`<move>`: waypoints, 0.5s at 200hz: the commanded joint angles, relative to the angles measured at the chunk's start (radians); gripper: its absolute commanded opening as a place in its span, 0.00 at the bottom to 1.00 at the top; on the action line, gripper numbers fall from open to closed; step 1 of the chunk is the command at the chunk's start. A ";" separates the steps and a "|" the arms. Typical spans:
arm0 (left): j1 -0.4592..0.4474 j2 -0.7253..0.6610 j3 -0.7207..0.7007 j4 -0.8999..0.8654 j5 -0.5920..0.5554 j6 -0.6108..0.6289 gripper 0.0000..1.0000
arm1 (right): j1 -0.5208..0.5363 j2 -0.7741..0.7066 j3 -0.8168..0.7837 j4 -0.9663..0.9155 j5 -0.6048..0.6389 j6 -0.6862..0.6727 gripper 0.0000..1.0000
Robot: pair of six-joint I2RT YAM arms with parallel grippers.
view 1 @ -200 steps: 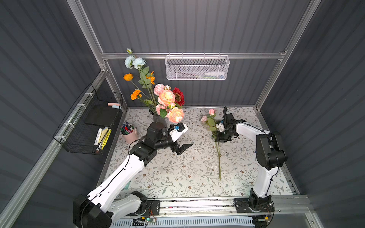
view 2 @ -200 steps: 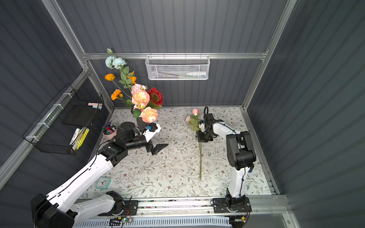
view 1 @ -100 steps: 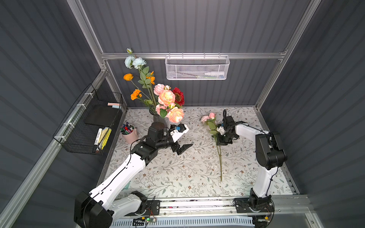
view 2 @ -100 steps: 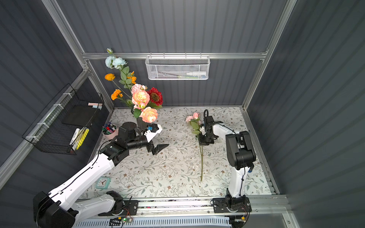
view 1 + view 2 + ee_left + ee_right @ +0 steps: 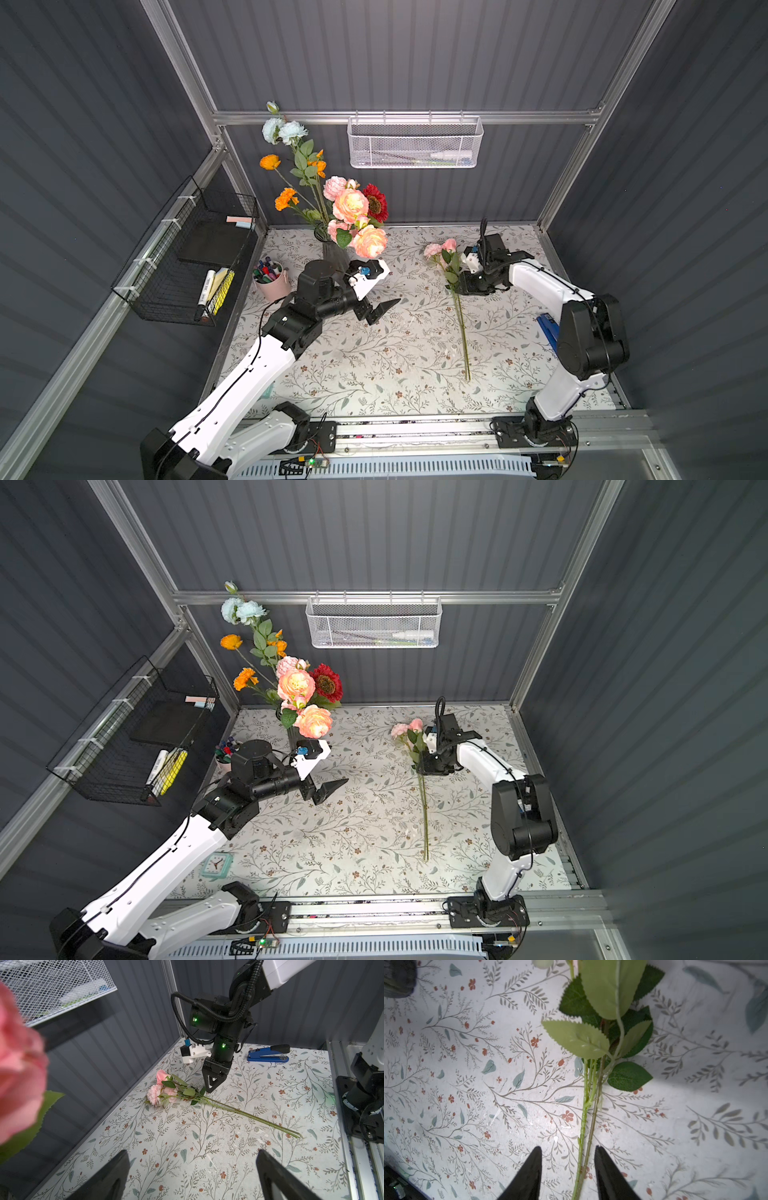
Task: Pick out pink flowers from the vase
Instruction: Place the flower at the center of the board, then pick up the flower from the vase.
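The dark glass vase (image 5: 335, 254) stands at the back left, mostly hidden by its bouquet and my left arm. Pink flowers (image 5: 351, 205) (image 5: 296, 683) still stand in it, and one bloom (image 5: 18, 1064) is blurred close to the left wrist camera. More pink flowers (image 5: 441, 250) (image 5: 405, 730) (image 5: 160, 1093) lie flat on the table, their stems (image 5: 583, 1122) running toward the front. My right gripper (image 5: 457, 286) (image 5: 568, 1148) is open low over those stems, which pass between its fingers without touching either. My left gripper (image 5: 380, 311) (image 5: 192, 1153) hangs open and empty in front of the vase.
Orange, pale blue and dark red (image 5: 376, 203) blooms share the vase. A pink cup of pens (image 5: 272, 283) stands left of it. A black wire basket (image 5: 187, 257) hangs on the left wall and a white mesh basket (image 5: 415, 143) on the back wall. A blue stapler (image 5: 268, 1054) lies far right, a teal clock (image 5: 216, 864) front left.
My right gripper has opened and let go of the pink stems, which have settled flat on the table. The left arm has barely moved.
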 commanded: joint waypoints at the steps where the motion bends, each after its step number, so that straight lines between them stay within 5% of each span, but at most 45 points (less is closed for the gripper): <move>1: -0.006 -0.031 0.016 -0.044 -0.027 -0.004 0.91 | 0.006 -0.077 -0.013 -0.015 0.001 -0.023 0.52; 58: -0.006 -0.099 0.039 -0.160 -0.171 -0.004 0.82 | 0.082 -0.371 -0.131 0.167 -0.103 -0.016 0.89; 100: -0.005 -0.173 0.012 -0.199 -0.275 -0.021 0.79 | 0.193 -0.490 -0.207 0.280 -0.131 -0.010 0.99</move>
